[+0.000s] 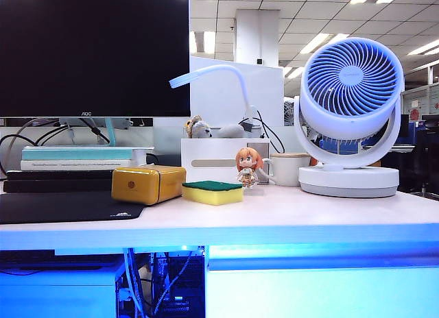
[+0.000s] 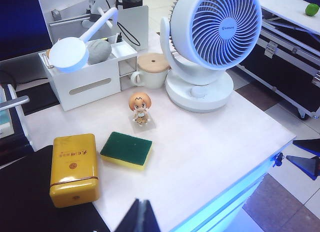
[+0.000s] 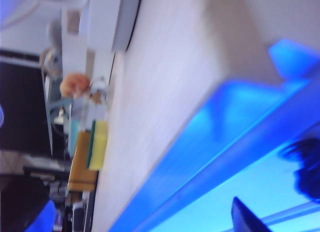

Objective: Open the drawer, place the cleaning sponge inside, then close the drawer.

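Exterior view: you see the desk from the front, with one cleaning sponge (image 1: 212,192) lying flat, green side up, between one glossy yellow box (image 1: 148,184) and one small figurine (image 1: 248,168). Neither arm appears here.
Drawer: the wide blue-lit front (image 1: 322,290) under the desktop on the right sits flush and closed; no view shows its whole face.
Left wrist view: you look down on the desktop (image 2: 210,142) from above. The sponge (image 2: 126,149) lies apart from the box (image 2: 74,168), with the figurine (image 2: 139,108) just behind it.
Left gripper: its dark fingertips (image 2: 140,219) come to a single point at the frame edge, pressed together, hovering above the desk's front edge and holding nothing.
Right wrist view: blurred and rolled sideways. You see the desk edge, the blue-lit drawer front (image 3: 260,187) below it, and the sponge (image 3: 98,144) edge-on in the distance.
Right gripper: one dark finger (image 3: 245,218) shows at the frame edge, a second dark blur at the side; jaws spread wide, nothing between them, low in front of the drawer.
Only in the left wrist view: the top of the white organiser (image 2: 92,72).
Count: one sponge, one box, one figurine, one fan (image 1: 350,112), one mug (image 1: 287,168), one monitor (image 1: 95,54), one lamp (image 1: 212,75).
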